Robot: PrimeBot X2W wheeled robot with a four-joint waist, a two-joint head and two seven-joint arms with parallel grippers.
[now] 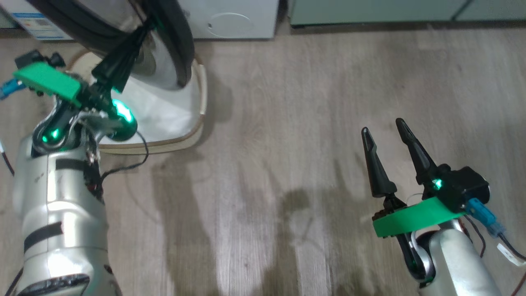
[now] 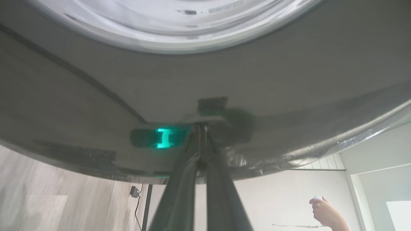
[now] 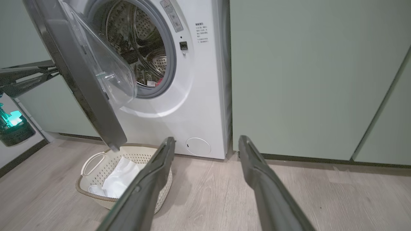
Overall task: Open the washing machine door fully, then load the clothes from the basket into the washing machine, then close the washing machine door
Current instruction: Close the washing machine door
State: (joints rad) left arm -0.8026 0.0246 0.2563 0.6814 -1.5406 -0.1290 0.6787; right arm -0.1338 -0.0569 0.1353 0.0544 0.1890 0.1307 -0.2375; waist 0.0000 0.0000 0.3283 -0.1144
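Left claw (image 2: pixel 200 134), pinched closed, touches the washing machine door (image 2: pixel 289 96); right claw (image 1: pixel 381 126) hangs spread wide.

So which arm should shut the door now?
Left, probably: left fingers, shut, touch the black rim of the washing machine door; right fingers hang open above the floor, away from it.

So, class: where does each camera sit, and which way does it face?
Head: from the head, down at the floor; left claw on the washing machine door, right claw open.
Left wrist: along shut fingers at the door's black rim.
Right wrist: low, between open fingers, facing the washing machine.
Shared: head and right wrist show the basket.
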